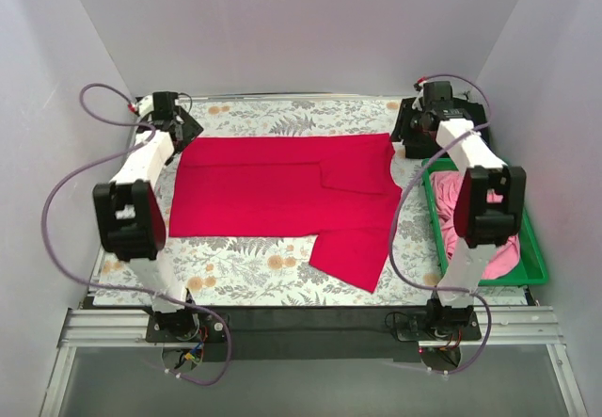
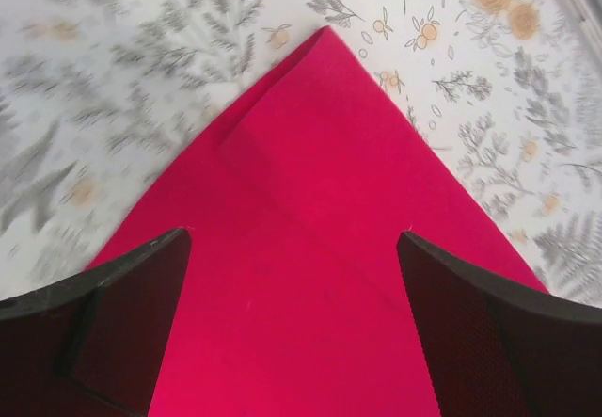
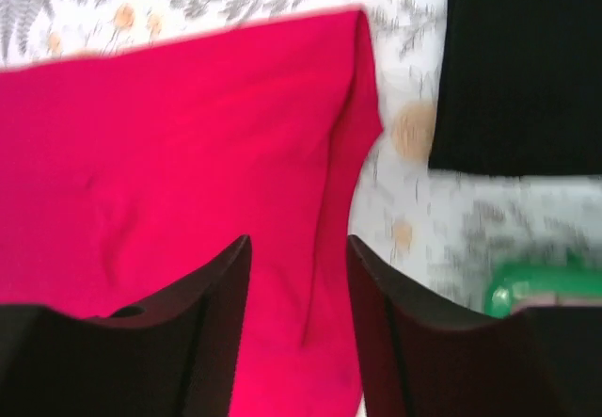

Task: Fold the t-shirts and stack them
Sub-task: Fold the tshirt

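Red shirt (image 1: pixel 273 191) lies mid-tablecloth (image 1: pixel 245 266), partly folded. One flap sticks out from its near right corner toward the arm bases, the rest is a flat wide block. Right of the shirt is the green bin (image 1: pixel 531 248) with pink shirts (image 1: pixel 450 196) heaped inside; the right arm hides part of them. Further back, I have the left gripper (image 2: pixel 293 238) over the shirt's far left corner, fingers spread wide, nothing between them. Its wrist view shows that corner as a point with one layer lapped over another. Right gripper (image 3: pixel 298 243) is over the shirt's far right corner, fingers only narrowly apart and holding nothing, with red cloth visible through the gap. The shirt edge is doubled over there. Black shirt (image 3: pixel 517 69) lies flat just past that corner, apart from the red, with tablecloth showing between them.
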